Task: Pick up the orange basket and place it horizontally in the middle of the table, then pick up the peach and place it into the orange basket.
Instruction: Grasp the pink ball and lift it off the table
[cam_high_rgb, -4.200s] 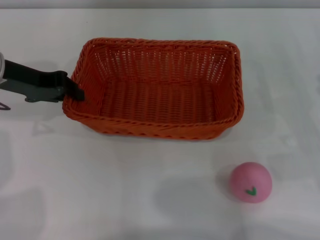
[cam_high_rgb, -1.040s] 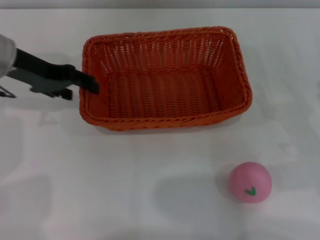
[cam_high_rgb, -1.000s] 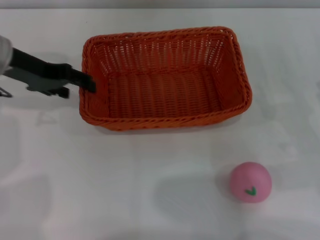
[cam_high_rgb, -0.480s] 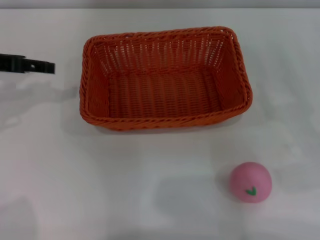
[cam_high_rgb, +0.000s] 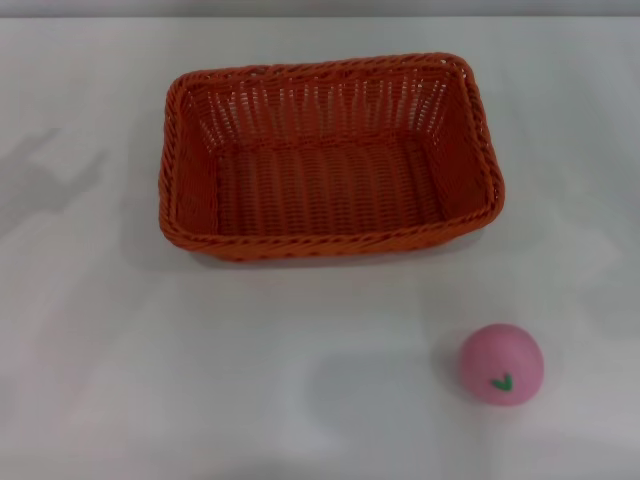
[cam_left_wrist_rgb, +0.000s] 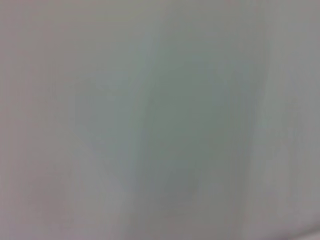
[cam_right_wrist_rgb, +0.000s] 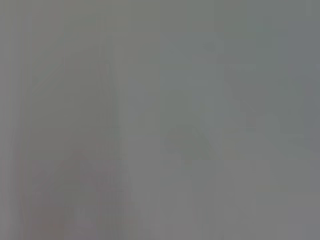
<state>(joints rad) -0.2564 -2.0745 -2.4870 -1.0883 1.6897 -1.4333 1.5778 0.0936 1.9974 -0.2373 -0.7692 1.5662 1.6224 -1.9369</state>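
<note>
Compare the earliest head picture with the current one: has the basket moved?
Yes. The basket has shifted toward the robot's right and away from the robot, turning slightly, judged against the peach, which has stayed put.

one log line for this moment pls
orange basket: placed on table, empty | peach: on table, outside basket | pincers: not visible

Before me the orange basket (cam_high_rgb: 330, 160) sits on the white desk (cam_high_rgb: 150, 380), its long side running left to right, open side up and nothing inside. The peach (cam_high_rgb: 501, 363) rests nearer to me on my right (green leaf mark facing me), well apart from the basket.
</note>
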